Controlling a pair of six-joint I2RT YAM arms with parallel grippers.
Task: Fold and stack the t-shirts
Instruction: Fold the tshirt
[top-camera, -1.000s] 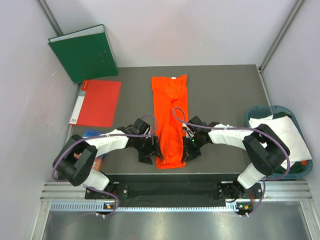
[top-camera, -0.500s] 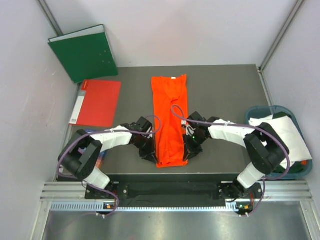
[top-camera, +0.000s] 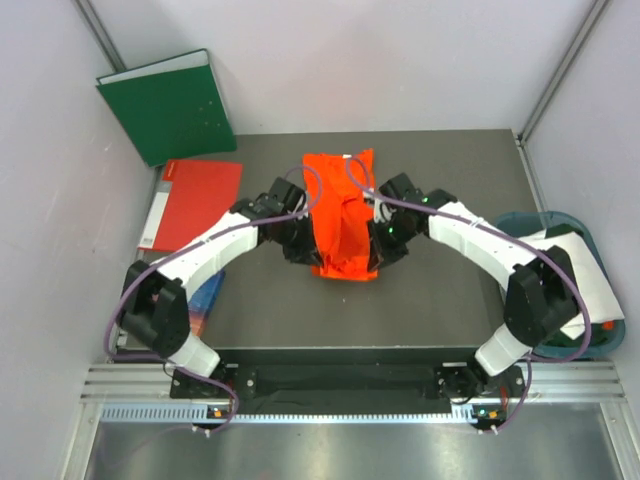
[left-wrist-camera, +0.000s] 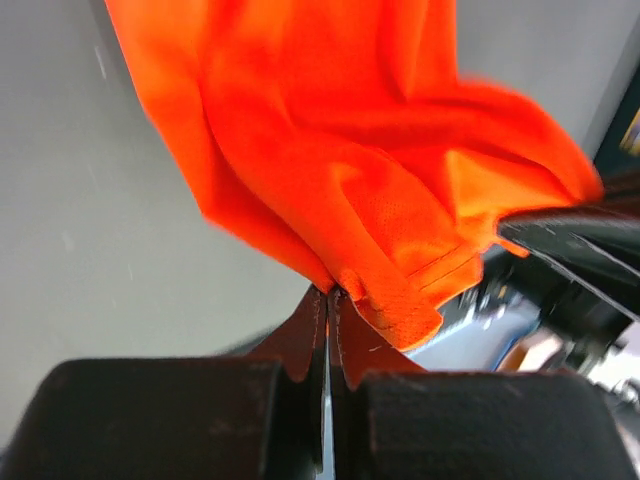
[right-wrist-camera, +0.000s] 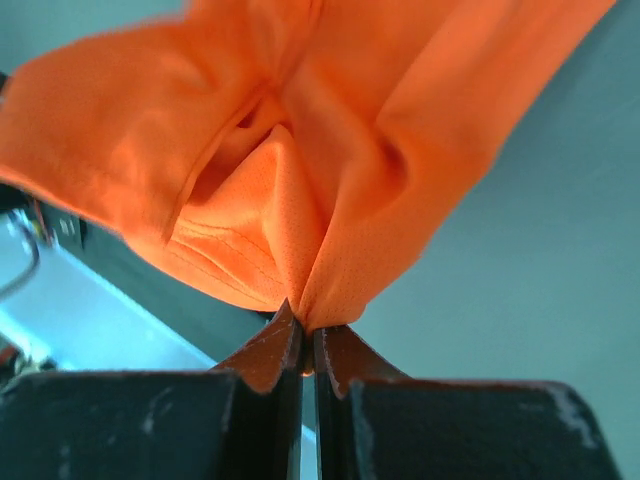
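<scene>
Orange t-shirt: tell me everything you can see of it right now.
The orange t-shirt is plain, bright, of a fine mesh-like knit with a stitched hem. It lies as a narrow strip at the middle of the dark table. Its far end rests flat, with a small pale mark at the far edge. Its near part is raised, bunched and creased, sagging between two pinches. The left tool is shut on one side edge near the hem, the right tool on the other.
</scene>
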